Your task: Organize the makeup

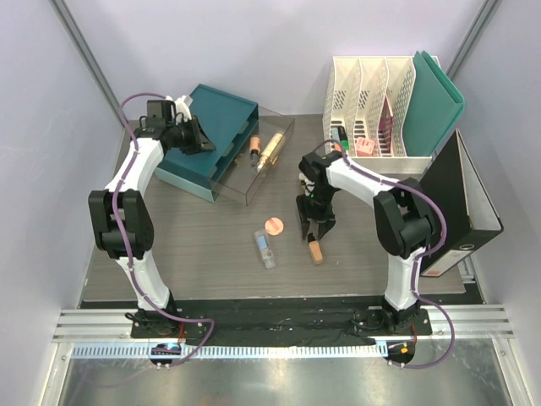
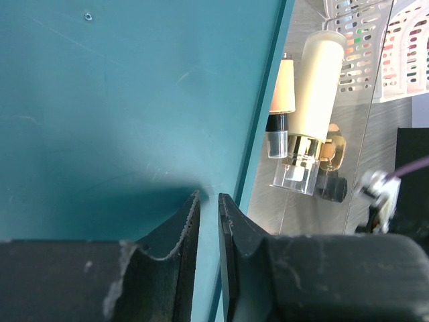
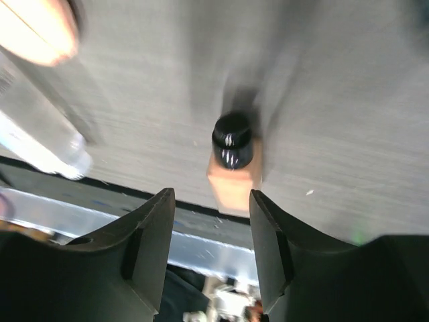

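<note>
R gripper (image 3: 211,198) hangs over the tan bottle (image 3: 232,176), jaws wide apart w/ the bottle centred in the gap. It looks lined up for a pick, no contact afaict. Bottle sits on the table (image 1: 203,254) toward the front edge. Clear tube (image 1: 265,249) and pink compact (image 1: 273,226) are loose nearby. L gripper (image 2: 208,215) is over the teal tray (image 2: 120,100), jaws nearly together w/ just a slit and nothing visibly pinched. My guess is it's steadying the tray. Cream bottle (image 2: 318,80) + peach bottle (image 2: 285,84) lie in the clear tray (image 1: 237,182), so prob that's the drop spot.
</note>
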`<action>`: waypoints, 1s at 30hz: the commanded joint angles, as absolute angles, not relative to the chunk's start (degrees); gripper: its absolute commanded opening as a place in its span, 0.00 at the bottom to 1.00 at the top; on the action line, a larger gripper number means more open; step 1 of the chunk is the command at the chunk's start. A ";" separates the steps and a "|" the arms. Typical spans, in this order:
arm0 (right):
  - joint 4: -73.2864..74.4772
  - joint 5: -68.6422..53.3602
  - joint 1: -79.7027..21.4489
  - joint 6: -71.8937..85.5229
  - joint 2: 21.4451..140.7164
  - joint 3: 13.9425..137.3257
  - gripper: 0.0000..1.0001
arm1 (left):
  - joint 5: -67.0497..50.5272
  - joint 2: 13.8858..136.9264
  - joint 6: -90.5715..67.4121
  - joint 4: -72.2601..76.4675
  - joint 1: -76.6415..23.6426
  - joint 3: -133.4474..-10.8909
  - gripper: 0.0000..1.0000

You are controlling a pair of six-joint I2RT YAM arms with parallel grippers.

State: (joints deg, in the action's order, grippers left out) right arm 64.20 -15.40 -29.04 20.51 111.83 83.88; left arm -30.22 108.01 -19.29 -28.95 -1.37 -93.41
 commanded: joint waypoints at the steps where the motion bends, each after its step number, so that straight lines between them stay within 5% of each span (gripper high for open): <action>1: 68.64 -9.69 -33.74 18.46 109.34 81.65 0.54 | -25.31 112.68 -17.32 -37.88 -1.41 -90.62 0.20; 18: 62.15 3.96 -39.02 18.46 112.67 75.59 0.54 | -26.19 111.97 -17.40 -37.09 -1.41 -89.12 0.20; 20: 59.96 3.17 -39.02 18.72 113.03 74.53 0.42 | -26.28 111.97 -17.58 -37.00 -1.41 -88.95 0.20; 21: 59.25 2.29 -39.02 19.16 112.77 74.27 0.29 | -26.37 111.89 -17.49 -37.00 -1.32 -89.03 0.20; 22: 58.63 2.46 -39.02 19.42 112.59 74.18 0.06 | -26.28 111.88 -17.49 -37.00 -1.32 -88.95 0.20; 23: 58.54 2.72 -39.02 19.51 112.07 74.44 0.01 | -26.28 111.80 -17.40 -37.09 -1.32 -88.86 0.20; 30: 59.94 6.76 -38.94 16.00 106.44 84.43 0.01 | -26.02 111.36 -17.31 -37.18 -1.32 -88.33 0.20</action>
State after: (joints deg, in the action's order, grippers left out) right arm 62.59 2.98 -38.96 18.44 112.14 76.42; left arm -31.20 107.87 -19.31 -27.42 -1.37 -92.44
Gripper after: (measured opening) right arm 0.410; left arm 0.198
